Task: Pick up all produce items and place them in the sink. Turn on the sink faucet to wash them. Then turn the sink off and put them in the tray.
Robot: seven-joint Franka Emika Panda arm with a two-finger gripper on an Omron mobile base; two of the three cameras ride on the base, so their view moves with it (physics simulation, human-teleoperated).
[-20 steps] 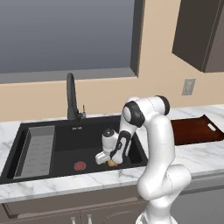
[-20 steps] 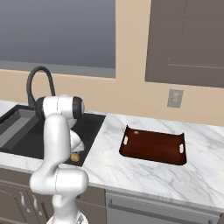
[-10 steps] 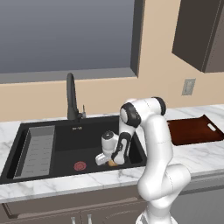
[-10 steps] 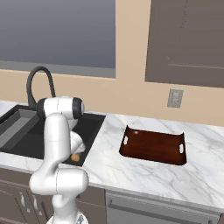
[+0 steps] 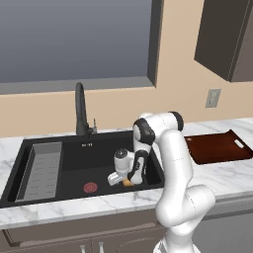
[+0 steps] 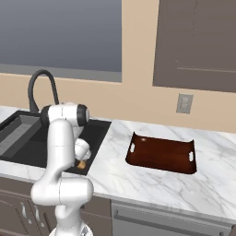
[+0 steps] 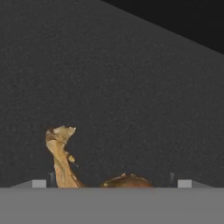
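Gripper (image 5: 120, 180) low inside sink (image 5: 59, 195), jaws spread wide, nothing pinched. Onion (image 7: 124, 180) between the fingertips on the sink floor, bulb cut off at hand view's bottom edge, stalk curling up left. Contact unclear. Fingertips barely visible.

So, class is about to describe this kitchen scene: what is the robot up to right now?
The white arm reaches down into the large black sink, its open gripper low over a small golden-brown bulb with a thin stalk lying on the basin floor. The jaws stand wide, not closed on it. The tall dark gooseneck faucet shows no water running. The flat reddish-brown tray sits on the marble counter to the right, nothing in it.
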